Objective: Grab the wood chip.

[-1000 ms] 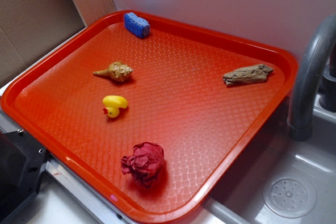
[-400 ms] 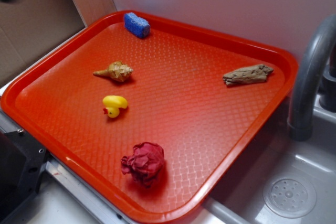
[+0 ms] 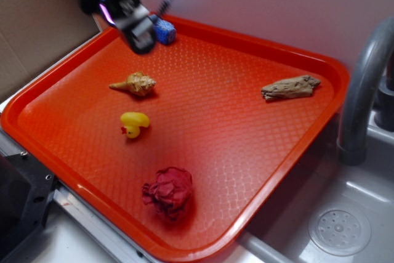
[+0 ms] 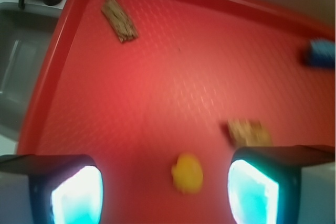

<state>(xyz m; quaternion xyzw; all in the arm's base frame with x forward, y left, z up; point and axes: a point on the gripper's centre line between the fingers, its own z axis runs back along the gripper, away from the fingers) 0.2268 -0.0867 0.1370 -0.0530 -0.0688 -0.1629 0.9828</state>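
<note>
1. Near the right edge of the red tray (image 3: 203, 238), the wood chip (image 3: 290, 87) is lying flat, far from the claw (image 3: 140, 36).
2. High over the left middle of the tray, the claw is hanging spread wide and gripping nothing, well away from the blue sponge (image 3: 164, 29).
3. I am guessing the chip is light, stiff and rough, so not slippery.
4. Pinching across its narrow middle is looking best.

A glossy red plastic tray (image 3: 74, 93) with a fine embossed diamond texture carries a rough, matt, bark-like wood chip (image 3: 290, 87), a smooth shiny yellow duck (image 3: 133, 123), a ridged tan seashell (image 3: 135, 83), crumpled dark-red cloth (image 3: 168, 191) and a porous blue sponge (image 3: 164, 31).
</note>
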